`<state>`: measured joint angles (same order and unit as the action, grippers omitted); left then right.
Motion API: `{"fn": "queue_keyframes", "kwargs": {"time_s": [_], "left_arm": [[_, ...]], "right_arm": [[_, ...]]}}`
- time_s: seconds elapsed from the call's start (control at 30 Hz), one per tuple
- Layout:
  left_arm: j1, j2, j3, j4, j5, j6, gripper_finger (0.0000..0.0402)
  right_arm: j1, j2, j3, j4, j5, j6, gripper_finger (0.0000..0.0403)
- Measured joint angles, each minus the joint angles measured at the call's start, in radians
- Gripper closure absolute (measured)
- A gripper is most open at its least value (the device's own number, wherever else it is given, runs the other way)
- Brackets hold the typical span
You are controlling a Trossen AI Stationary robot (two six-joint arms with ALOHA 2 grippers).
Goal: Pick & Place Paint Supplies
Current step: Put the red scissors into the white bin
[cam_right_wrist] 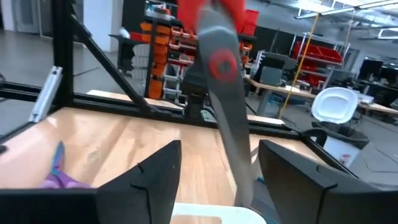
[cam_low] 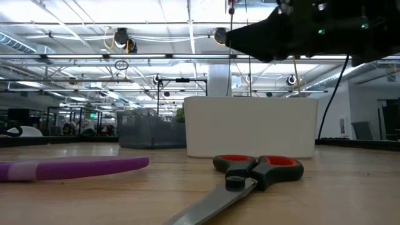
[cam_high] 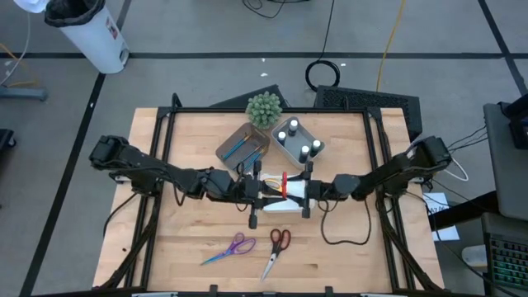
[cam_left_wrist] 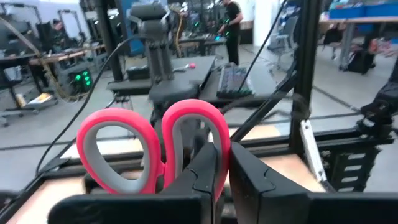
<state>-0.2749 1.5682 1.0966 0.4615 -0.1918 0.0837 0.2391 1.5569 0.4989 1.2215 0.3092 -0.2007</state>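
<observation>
Left hand [cam_high: 257, 188] gripped red scissors [cam_high: 285, 185] over the white tray [cam_high: 299, 191]; right hand [cam_high: 307, 190] gaped wide. Two scissors remained at six o'clock on the counter [cam_high: 190, 239].

Your robot: two dark, near-black jointed arms, left arm [cam_high: 157, 172] and right arm [cam_high: 396, 169], each built of chunky rounded segments with black cables trailing from them. Left gripper [cam_left_wrist: 222, 177]: two flat matte-black fingers with angular edges. Right gripper [cam_right_wrist: 214, 180]: two broad black wedge-shaped fingers [cam_right_wrist: 155, 177].
</observation>
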Motion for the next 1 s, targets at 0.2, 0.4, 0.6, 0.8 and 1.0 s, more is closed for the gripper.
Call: {"fn": "queue_keyframes", "kwargs": {"time_s": [0.2, 0.4, 0.6, 0.8, 1.0], "left_arm": [[0.0, -0.001, 0.0, 0.009, 0.029, -0.013, 0.0374], [0.0, -0.001, 0.0, 0.005, 0.027, -0.014, 0.0372], [-0.002, -0.001, 0.0, -0.006, -0.009, -0.015, 0.0372], [0.0, -0.002, 0.001, -0.012, -0.02, -0.021, 0.0371], [0.0, -0.002, 0.001, -0.014, -0.022, -0.016, 0.0371]], "right_arm": [[-0.025, 0.063, 0.051, 0.002, 0.001, 0.004, 0.0221], [-0.015, 0.059, 0.054, -0.003, -0.001, -0.003, 0.0273], [-0.005, 0.049, 0.054, -0.01, 0.004, -0.004, 0.0325], [-0.001, 0.012, 0.052, -0.094, 0.0, 0.0, 0.0375], [-0.001, -0.068, 0.052, -0.237, 0.0, 0.061, 0.0375]]}}
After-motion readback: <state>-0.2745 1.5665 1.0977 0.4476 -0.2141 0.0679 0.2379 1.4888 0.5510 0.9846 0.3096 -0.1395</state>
